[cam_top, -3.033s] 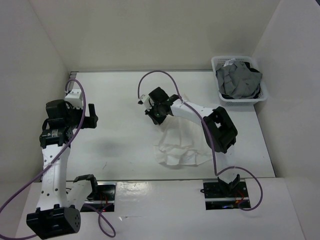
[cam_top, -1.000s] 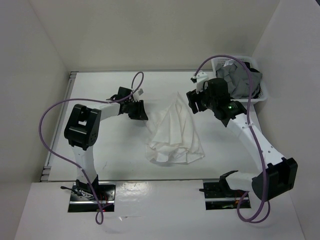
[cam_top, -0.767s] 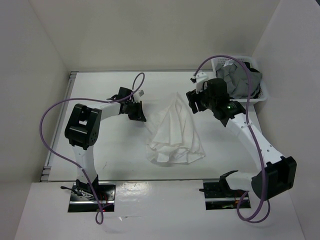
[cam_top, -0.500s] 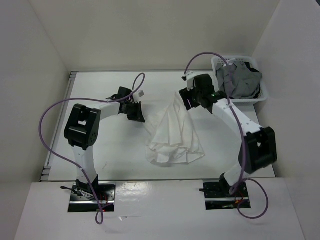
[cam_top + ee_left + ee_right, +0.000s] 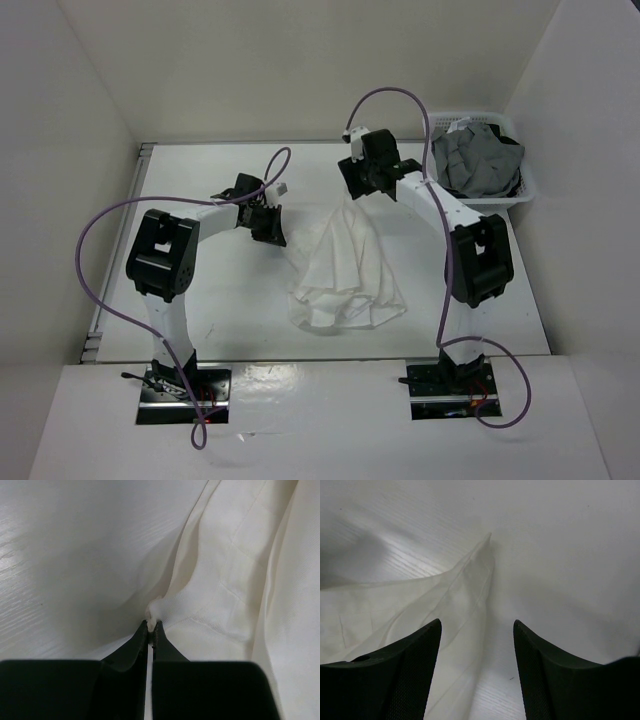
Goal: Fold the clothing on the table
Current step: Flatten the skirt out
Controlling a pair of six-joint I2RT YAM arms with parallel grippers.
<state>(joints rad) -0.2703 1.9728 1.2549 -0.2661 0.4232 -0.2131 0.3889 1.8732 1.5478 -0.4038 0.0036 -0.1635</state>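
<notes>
White walls enclose the table (image 5: 210, 290), where the skirt (image 5: 350, 265) lies crumpled at centre frame in the top view, narrow at its upper end and spreading wider toward the lower edge. Just left of centre, the left gripper (image 5: 272, 228) is clamped on a small tuft of the skirt's left edge, its tips pressed together in the left wrist view. Above centre, the right gripper (image 5: 358, 185) stands released, its fingers (image 5: 410, 665) apart on either side of the skirt's pointed upper corner; whether they touch the fabric cannot be told. At upper right, a basket (image 5: 530, 185) holds a grey garment (image 5: 475, 165).
</notes>
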